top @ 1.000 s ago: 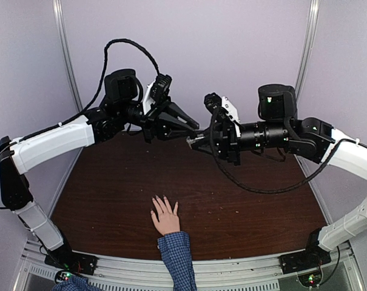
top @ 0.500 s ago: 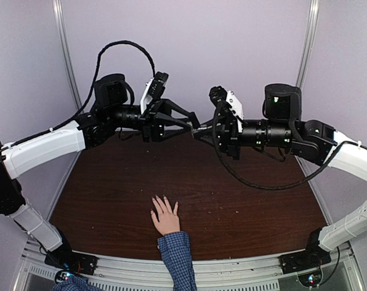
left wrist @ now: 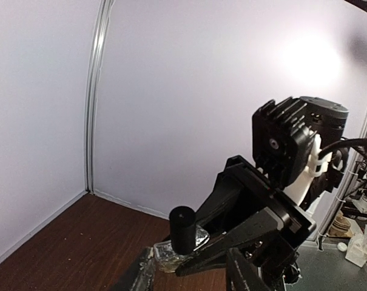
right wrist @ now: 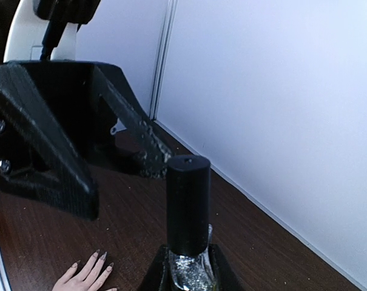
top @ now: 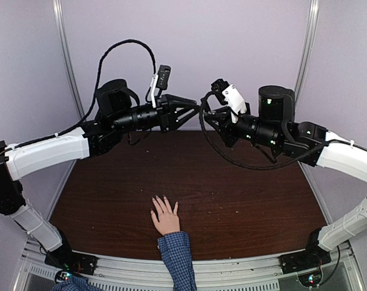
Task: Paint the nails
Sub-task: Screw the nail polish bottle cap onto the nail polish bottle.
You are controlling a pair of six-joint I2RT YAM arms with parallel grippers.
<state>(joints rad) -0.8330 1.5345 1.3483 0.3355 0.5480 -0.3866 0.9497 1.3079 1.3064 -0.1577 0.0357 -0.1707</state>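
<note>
Desk (top: 244, 200): dark wood grain, walled on three sides.

Left arm (top: 50, 148) and right arm (top: 347, 157): both are raised, with wrists meeting in the air over the far edge. Risk: the two wrists and their looping cables are crowded together. A small misjudged move could knock one against the other or snag a cable.

Hand (top: 166, 219): palm down on the desk at the near edge, fingers spread, blue checked cuff (top: 177, 254) behind it. It lies well apart from the wrists. Risk: it is a live hand, so any descent that is too firm presses on it, and it may shift.

Left end effector (top: 192, 109): fingers apart, flanking the cap and clamped on nothing.

Right end effector (top: 202, 112): closed on the polish bottle (right wrist: 186, 270), which it holds upright and high above the desk. Risk: if the left fingers close off-centre, they shove the bottle sideways in this grip. Twisting may spin the glass instead of loosening the cap, and a slip from this height likely means a drop and a spill.

Cap (right wrist: 187, 203): black, narrow and seated on the bottle, so it makes a slim target.

Nails (top: 165, 200): on the resting hand, too small to judge their state. Risk: the brush must travel a long way, so it may drip, and such tiny targets invite smears on skin.
</note>
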